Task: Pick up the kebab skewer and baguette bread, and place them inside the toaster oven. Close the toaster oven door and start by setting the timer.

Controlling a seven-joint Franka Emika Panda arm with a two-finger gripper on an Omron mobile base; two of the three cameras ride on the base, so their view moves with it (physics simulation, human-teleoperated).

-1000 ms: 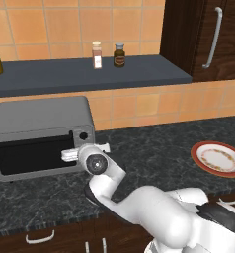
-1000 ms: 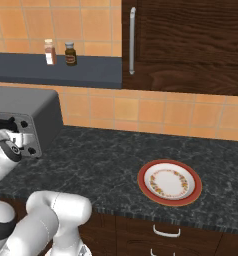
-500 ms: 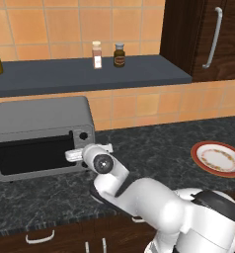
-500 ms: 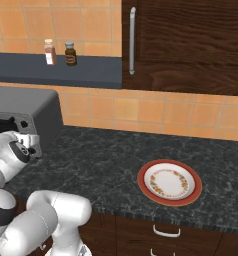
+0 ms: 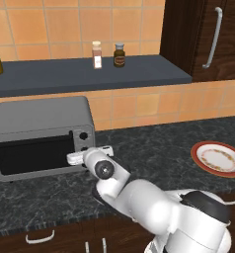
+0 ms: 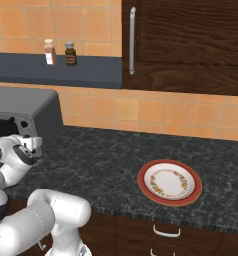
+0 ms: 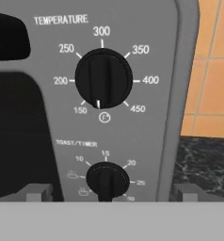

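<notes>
Shifted since a second ago: wrist rolled over and hand moved to the right and a little down, elbow now lower over the counter (image 5: 154, 148). Gripper (image 7: 107, 192) sat right at the toaster oven (image 5: 40, 118), jaws spread wide with nothing between them; grey fingertips (image 7: 38, 192) straddled the toast/timer knob (image 7: 108, 180), one each side, apart from it. Temperature knob (image 7: 103, 78) sat above the timer knob on the same panel, white mark pointing down toward the low end. Toaster oven door (image 5: 33, 155) looked shut, dark glass flush with the front. Kebab skewer and baguette bread: could not tell whether inside, glass too dark. Red-rimmed plate (image 6: 169, 182) sat well off to the right. Two spice jars (image 5: 107, 54) stood on the shelf above.
</notes>
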